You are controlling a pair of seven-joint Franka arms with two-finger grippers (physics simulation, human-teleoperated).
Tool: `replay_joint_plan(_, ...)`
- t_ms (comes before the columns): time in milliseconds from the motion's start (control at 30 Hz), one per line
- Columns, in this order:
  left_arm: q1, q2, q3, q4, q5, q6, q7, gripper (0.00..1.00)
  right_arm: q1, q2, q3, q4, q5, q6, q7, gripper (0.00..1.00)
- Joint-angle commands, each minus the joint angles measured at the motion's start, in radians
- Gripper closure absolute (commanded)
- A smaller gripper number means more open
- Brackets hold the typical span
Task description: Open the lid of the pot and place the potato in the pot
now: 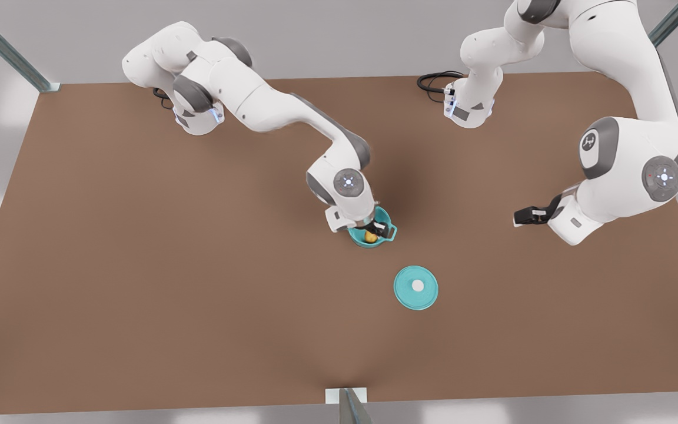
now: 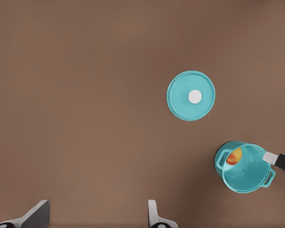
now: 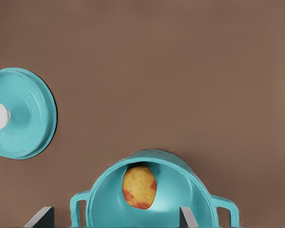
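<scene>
Front view: teal pot (image 1: 374, 233) standing uncovered near the middle of the brown table (image 1: 139, 282), with the potato (image 1: 370, 237) down inside it. Right gripper (image 1: 377, 228) directly over the pot's mouth, its dark fingers reaching to the rim, on the arm coming in from the front view's left. Pot lid (image 1: 415, 287) lying flat on the table, knob up, apart from the pot and toward the near edge. Left gripper (image 1: 524, 216) held off to the front view's right, well away from pot and lid, that arm waiting.

Left wrist view: looking down from above on the pot lid (image 2: 191, 95), flat and alone on bare table. Pot (image 2: 244, 167) beside it, not touching, potato (image 2: 234, 156) resting against the inner wall. Left gripper (image 2: 95, 216) with fingertips (image 2: 35, 213) spread wide apart, holding nothing.

Right wrist view: open pot (image 3: 152, 194) just below the right gripper (image 3: 114, 217), both loop handles showing, potato (image 3: 139, 186) lying inside on the teal wall. Fingertips (image 3: 40, 217) parted to either side, not touching the potato, released. Pot lid (image 3: 20, 113) on the table nearby, clear of the pot.
</scene>
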Motion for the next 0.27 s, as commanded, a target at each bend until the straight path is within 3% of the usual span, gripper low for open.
replay_joint_plan(0,0.0,0.0,-0.001,0.001,0.002,0.0,-0.014,0.0,-0.099,-0.131,-0.006,-0.088,-0.004,-0.159,-0.066,0.0)
replay_joint_plan(33,0.0,0.0,-0.001,0.002,0.002,0.0,-0.014,0.0,-0.237,-0.277,-0.006,-0.249,-0.002,-0.17,-0.221,0.0)
replay_joint_plan(133,0.0,0.001,-0.001,0.002,-0.001,0.002,-0.014,0.0,-0.632,-0.488,-0.005,-0.42,-0.005,-0.352,-0.886,0.0)
replay_joint_plan(233,-0.001,-0.003,-0.004,0.001,-0.006,0.008,-0.016,0.0,-0.847,-0.692,-0.006,-0.714,-0.053,-0.216,-1.246,0.0)
